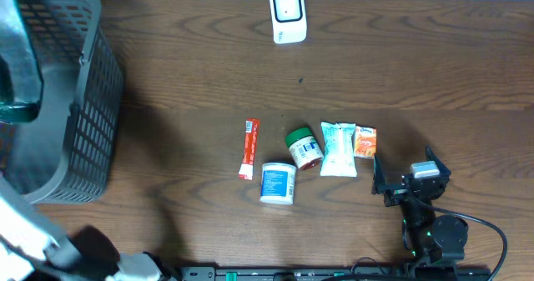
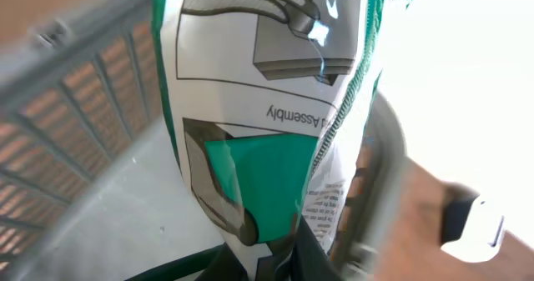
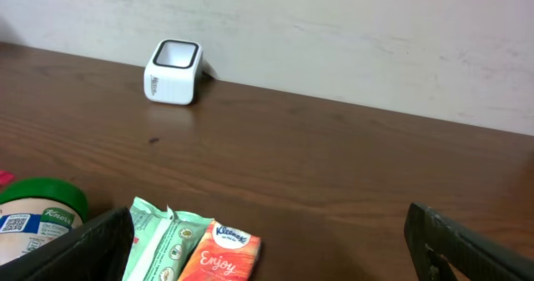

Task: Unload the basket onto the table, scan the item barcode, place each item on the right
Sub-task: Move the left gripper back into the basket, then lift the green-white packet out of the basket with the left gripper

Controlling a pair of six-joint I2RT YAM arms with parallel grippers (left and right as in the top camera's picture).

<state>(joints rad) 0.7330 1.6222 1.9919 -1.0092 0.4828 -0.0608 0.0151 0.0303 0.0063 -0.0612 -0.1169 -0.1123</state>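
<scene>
Wooden table [image 1: 183, 56]; left pincer [image 2: 271, 260] seemingly grips packet [image 2: 267, 106].

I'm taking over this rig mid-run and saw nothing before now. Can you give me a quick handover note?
Left gripper: shut on a green-and-white packet, held over the grey basket at the table left end.
Right gripper: open, empty, near the tissue pack.
Scanner: at the far edge.
Cannot tell whether the packet was scanned.
Left: stick, tub, jar, pouch and tissue pack, lying mid-table.
</scene>
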